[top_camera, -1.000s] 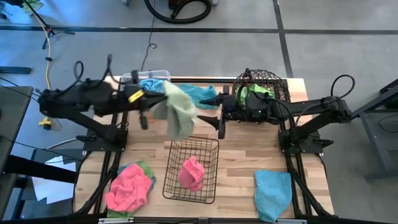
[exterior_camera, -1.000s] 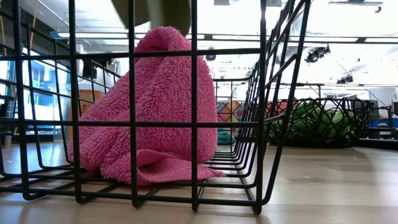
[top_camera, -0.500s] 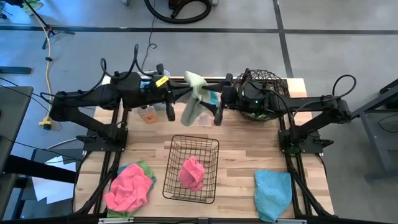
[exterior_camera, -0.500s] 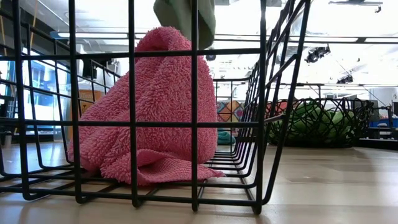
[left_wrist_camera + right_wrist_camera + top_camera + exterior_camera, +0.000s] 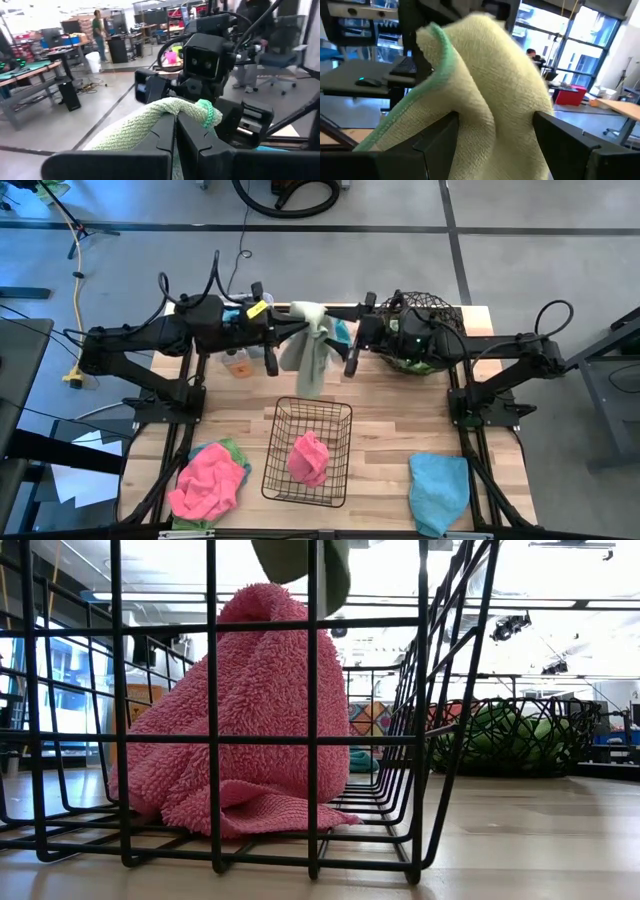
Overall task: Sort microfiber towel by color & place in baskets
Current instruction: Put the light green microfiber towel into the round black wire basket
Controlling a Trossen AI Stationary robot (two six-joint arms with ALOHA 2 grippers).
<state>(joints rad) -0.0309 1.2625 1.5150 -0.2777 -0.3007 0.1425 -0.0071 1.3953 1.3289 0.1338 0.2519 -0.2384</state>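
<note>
Table (image 5: 390,430), far half, mid-air handover zone. You have both arms meeting over the back of the table, between the clear plastic bin (image 5: 240,306) on the left and the round wire basket (image 5: 428,330) on the right, which already shows green cloth inside.

Lime green towel (image 5: 308,350): hangs off the table, long axis vertical, free end drooping toward the black wire basket (image 5: 308,452), but above it and well clear. Its upper corner is pinched in the left end effector (image 5: 285,332), fingers shut tight on the hem in the left wrist view (image 5: 175,127).

Right end effector (image 5: 350,345): fingers spread wide, holding nothing yet. The right wrist view puts the towel (image 5: 485,95) squarely between the two fingers (image 5: 437,135), so the cloth lies directly ahead of it, just beside the left arm's pinch point.

Judgement: the right arm is the nearer one to the round basket. You should close it on the towel before the left one releases; an early release risks dropping green onto the pink towel (image 5: 308,458).
</note>
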